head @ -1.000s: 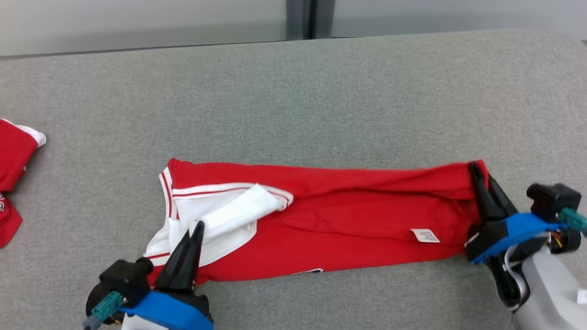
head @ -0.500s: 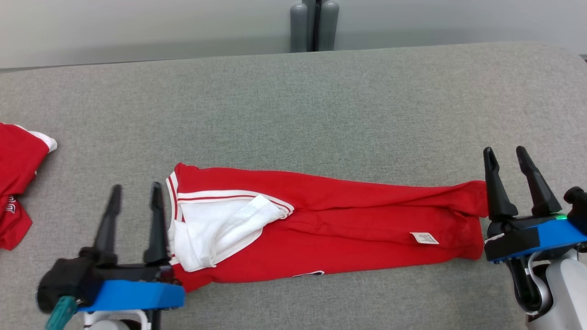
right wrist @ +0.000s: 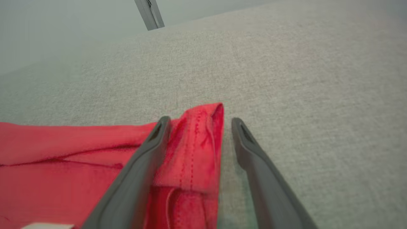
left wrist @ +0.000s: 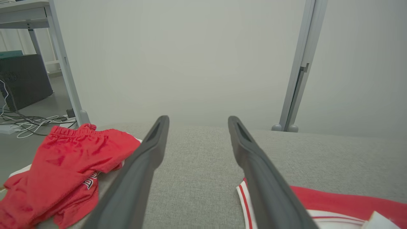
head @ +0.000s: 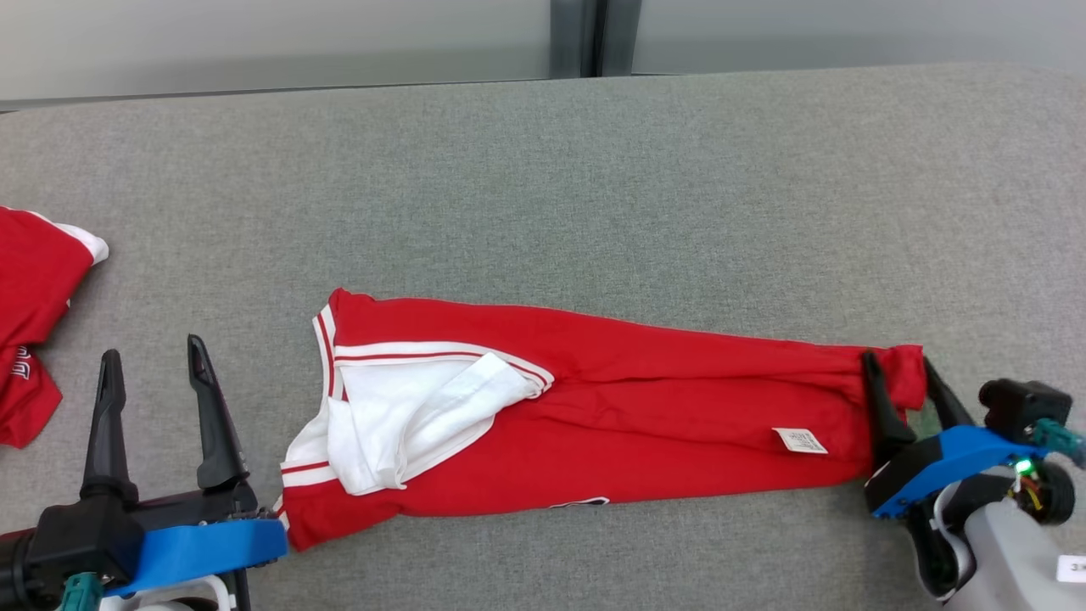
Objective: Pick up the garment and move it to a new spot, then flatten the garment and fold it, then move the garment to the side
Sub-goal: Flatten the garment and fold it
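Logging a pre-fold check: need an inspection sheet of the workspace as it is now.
Surface: grey fabric table, flat.
Job's things: red garment with white trim, stretched out lengthwise, white label showing.
Clutter: second red garment, crumpled at the table's left edge.
Grippers: left gripper open, beside the white-trimmed end, holding nothing; right gripper open, fingers straddling the hem corner.
Cables: loose cables on the floor.
Surroundings: pale wall, grey post.

Grey table (head: pixel 594 170) bears red garment (head: pixel 645 424) and, seemingly, red shorts (head: pixel 30 297).
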{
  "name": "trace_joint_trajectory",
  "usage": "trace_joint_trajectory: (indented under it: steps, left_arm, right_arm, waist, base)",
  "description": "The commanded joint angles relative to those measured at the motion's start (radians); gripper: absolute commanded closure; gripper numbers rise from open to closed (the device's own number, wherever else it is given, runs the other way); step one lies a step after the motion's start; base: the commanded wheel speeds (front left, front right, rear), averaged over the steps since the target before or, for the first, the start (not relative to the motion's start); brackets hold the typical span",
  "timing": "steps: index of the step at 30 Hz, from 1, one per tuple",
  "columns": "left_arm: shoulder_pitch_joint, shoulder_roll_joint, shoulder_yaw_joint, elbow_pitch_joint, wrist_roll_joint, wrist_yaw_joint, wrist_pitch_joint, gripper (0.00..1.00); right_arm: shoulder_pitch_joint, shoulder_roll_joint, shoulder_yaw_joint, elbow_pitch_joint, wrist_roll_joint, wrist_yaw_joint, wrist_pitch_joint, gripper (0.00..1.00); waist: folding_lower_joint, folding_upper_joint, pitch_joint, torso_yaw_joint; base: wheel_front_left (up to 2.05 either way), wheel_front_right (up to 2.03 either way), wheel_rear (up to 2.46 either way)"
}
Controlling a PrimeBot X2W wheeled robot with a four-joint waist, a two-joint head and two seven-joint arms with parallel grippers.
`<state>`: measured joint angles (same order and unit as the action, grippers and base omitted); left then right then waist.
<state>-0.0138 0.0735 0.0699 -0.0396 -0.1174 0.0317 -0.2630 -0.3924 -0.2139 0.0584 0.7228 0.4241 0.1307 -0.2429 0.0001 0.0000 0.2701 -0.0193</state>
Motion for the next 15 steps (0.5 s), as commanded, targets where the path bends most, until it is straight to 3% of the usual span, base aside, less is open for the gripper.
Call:
trace_joint_trajectory:
  steps: [1, 6, 7, 8, 10, 11, 12, 15]
  left_arm:
    - [-0.012, -0.005, 0.018, 0.013, 0.01, -0.006, -0.002, 0.0]
    - [-0.015, -0.018, 0.042, 0.036, 0.026, -0.022, -0.002, 0.0]
    - [-0.015, -0.02, 0.04, 0.042, 0.03, -0.025, -0.002, 0.0]
    - [-0.014, -0.02, 0.039, 0.046, 0.033, -0.026, -0.003, 0.0]
    - [-0.016, -0.021, 0.039, 0.066, 0.045, -0.033, -0.003, 0.0]
    - [-0.018, -0.022, 0.039, 0.071, 0.05, -0.035, -0.003, 0.0]
    - [-0.017, -0.022, 0.038, 0.076, 0.056, -0.034, -0.002, 0.0]
    - [-0.006, -0.023, 0.045, 0.086, 0.065, -0.024, -0.003, 0.0]
  right_arm:
    - [-0.015, 0.009, 0.011, 0.03, 0.027, 0.0, 0.0, 0.0]
    - [-0.013, 0.037, 0.058, 0.105, 0.099, 0.0, 0.003, 0.02]
    - [-0.007, 0.042, 0.071, 0.111, 0.113, 0.0, 0.003, 0.17]
    - [0.001, 0.052, 0.087, 0.112, 0.129, 0.0, 0.003, 0.48]
    - [0.019, 0.058, 0.116, 0.11, 0.152, 0.001, 0.0, 0.75]
    - [0.029, 0.063, 0.128, 0.104, 0.167, 0.001, 0.001, 0.83]
    - [0.038, 0.066, 0.136, 0.096, 0.183, 0.001, -0.002, 1.0]
    - [0.054, 0.064, 0.159, 0.074, 0.217, 0.001, -0.01, 1.0]
  waist:
    - [-0.0001, 0.0, 0.003, 0.0]
    - [-0.0001, 0.0, 0.004, -0.001]
    - [-0.0001, 0.0, 0.002, 0.001]
    - [-0.0001, 0.0, -0.001, 0.002]
    - [-0.0001, 0.0, -0.007, 0.003]
    - [-0.0001, 0.0, -0.012, 0.004]
    - [-0.0001, 0.0, -0.015, 0.004]
    - [-0.0001, 0.0, -0.028, -0.004]
  base:
    - [0.0, 0.0, 0.0]
    - [0.0, 0.0, 0.0]
    - [0.0, 0.0, 0.0]
    - [0.0, 0.0, 0.0]
    - [0.0, 0.0, 0.0]
    - [0.0, 0.0, 0.0]
    - [0.0, 0.0, 0.0]
    - [0.0, 0.0, 0.0]
